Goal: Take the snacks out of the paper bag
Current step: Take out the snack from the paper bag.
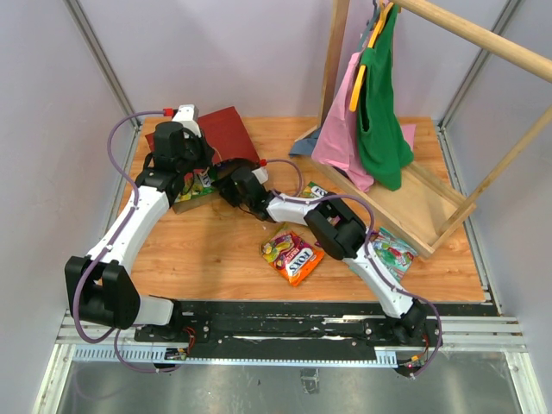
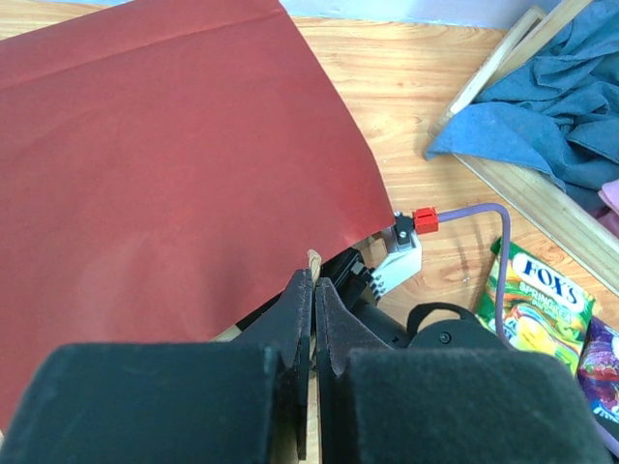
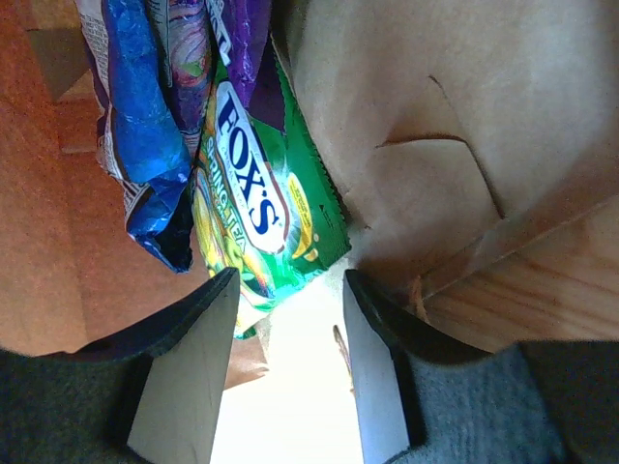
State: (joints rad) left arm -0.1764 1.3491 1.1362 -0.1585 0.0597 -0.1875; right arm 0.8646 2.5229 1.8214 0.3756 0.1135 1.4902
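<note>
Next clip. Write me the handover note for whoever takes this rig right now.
Grippers: left gripper has its jaws shut on the paper bag handle. Right gripper has its jaws open inside the bag mouth, facing the inner green packet.
Done: orange packet, teal packet and outer green packet lie on the table.
Left: inner green packet, blue packet and purple packet are in the bag; take them out.

- one paper bag [image 1: 226,136]
- snacks [image 3: 271,213] inside the bag: I count three showing, blue, purple, green
- loose packets [image 1: 297,261] right of the bag: I see at least four
- garments [image 1: 384,129] right of the bag: three
</note>
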